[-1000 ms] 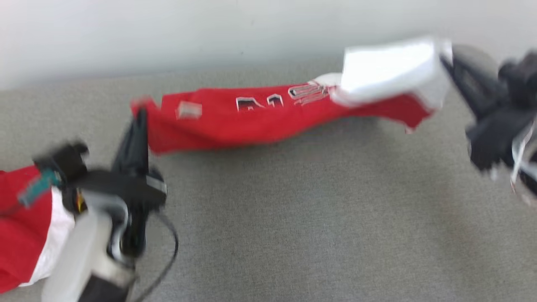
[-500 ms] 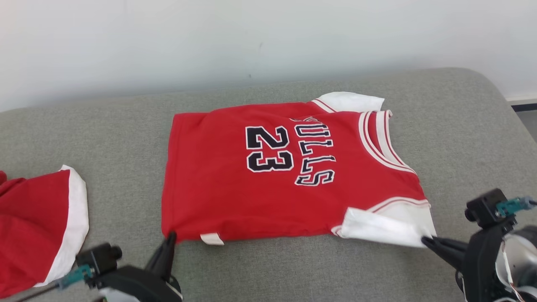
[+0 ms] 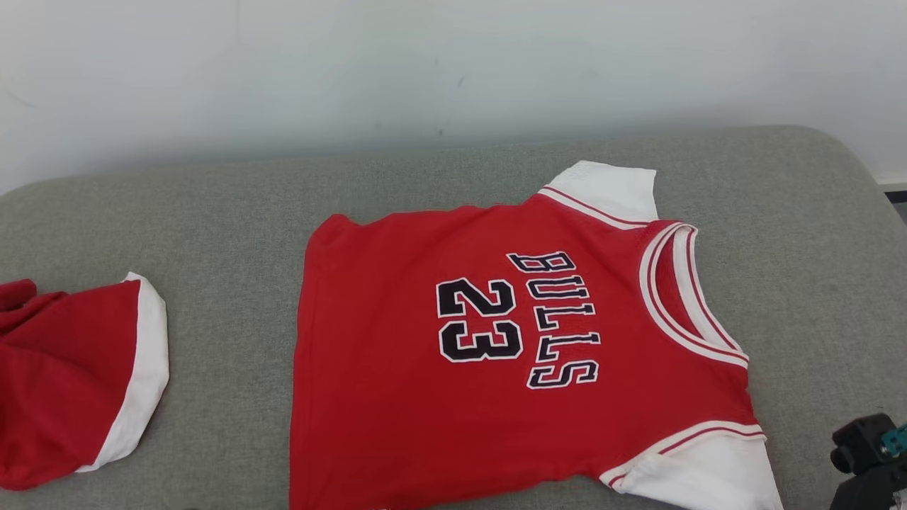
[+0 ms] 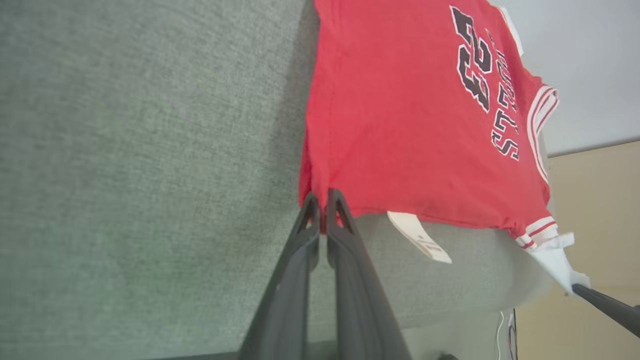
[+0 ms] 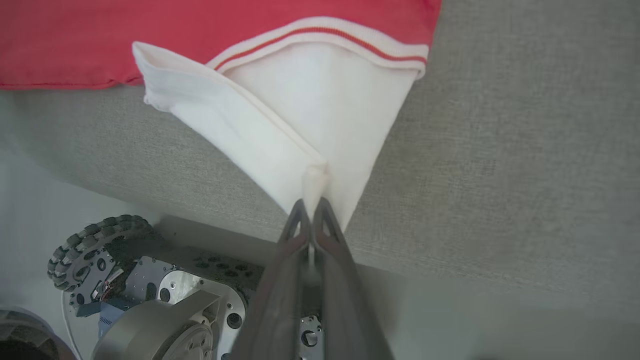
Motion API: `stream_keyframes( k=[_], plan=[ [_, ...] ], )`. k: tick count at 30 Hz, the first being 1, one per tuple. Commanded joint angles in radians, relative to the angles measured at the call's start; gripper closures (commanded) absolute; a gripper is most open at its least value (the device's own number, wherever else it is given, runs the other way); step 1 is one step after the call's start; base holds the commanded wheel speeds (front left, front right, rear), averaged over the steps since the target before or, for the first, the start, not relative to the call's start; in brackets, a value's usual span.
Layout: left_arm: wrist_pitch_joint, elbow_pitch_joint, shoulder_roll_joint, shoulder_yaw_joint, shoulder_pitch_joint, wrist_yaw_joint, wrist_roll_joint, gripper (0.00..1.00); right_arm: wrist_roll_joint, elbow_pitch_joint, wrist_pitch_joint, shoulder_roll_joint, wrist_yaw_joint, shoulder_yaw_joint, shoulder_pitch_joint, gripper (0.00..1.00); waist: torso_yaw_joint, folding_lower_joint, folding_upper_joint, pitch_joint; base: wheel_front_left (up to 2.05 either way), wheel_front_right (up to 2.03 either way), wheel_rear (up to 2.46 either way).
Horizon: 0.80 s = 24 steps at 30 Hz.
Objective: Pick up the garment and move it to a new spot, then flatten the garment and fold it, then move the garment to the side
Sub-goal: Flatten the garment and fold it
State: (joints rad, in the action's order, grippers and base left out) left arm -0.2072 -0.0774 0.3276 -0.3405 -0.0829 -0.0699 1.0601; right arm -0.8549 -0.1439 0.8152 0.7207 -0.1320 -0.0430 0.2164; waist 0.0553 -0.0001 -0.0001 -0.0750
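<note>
The garment is a red jersey with white sleeves, black "BULLS" lettering and the number 23. It lies spread flat, front up, on the grey cushion, collar to the right. In the left wrist view my left gripper is shut on the near corner of the garment's hem, at the cushion's front edge. In the right wrist view my right gripper is shut on the pinched corner of the white sleeve, which is pulled taut over the front edge. That gripper's finger also shows in the left wrist view.
A second red and white garment lies bunched at the cushion's left end. A pale wall runs behind the cushion. My own wheeled base sits just below the cushion's front edge. Part of my right wrist shows at lower right.
The garment hung stretched in the air between both grippers; now it lies flat on the cushion. Both grippers came down and back to the front edge. The head camera has also shifted.
</note>
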Motion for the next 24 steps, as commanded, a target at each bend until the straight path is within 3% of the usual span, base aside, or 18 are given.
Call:
stream_keyframes(
  k=[1, 8, 14, 18, 24],
  plan=[
    [-0.013, 0.017, 0.008, -0.001, -0.022, -0.006, 0.013, 1.00, 0.010, -0.012, 0.029, -0.032, 0.003, 0.028, 0.032, 1.00, -0.004, 0.0001, 0.0001, -0.004, 0.00, 0.00, 0.00],
    [-0.055, 0.080, 0.031, -0.010, -0.095, -0.038, 0.028, 1.00, 0.027, -0.123, 0.181, -0.182, 0.003, 0.188, 0.183, 1.00, -0.009, 0.0001, 0.0001, -0.013, 0.00, 0.00, 0.00],
    [-0.028, 0.131, 0.038, 0.003, -0.128, -0.059, 0.013, 1.00, 0.072, -0.226, 0.213, -0.270, 0.003, 0.291, 0.235, 1.00, -0.006, 0.0001, 0.0001, -0.014, 0.00, 0.00, 0.00],
    [0.017, 0.145, 0.029, 0.013, -0.101, -0.055, -0.011, 1.00, 0.121, -0.272, 0.142, -0.269, 0.003, 0.279, 0.184, 1.00, 0.002, 0.0001, 0.0001, -0.020, 0.00, 0.00, 0.00],
    [0.101, 0.107, -0.013, 0.010, 0.014, -0.056, -0.082, 1.00, 0.189, -0.226, -0.047, -0.200, 0.003, 0.172, 0.056, 1.00, -0.002, 0.0001, 0.0001, -0.038, 0.00, 0.00, 0.00]
  ],
)
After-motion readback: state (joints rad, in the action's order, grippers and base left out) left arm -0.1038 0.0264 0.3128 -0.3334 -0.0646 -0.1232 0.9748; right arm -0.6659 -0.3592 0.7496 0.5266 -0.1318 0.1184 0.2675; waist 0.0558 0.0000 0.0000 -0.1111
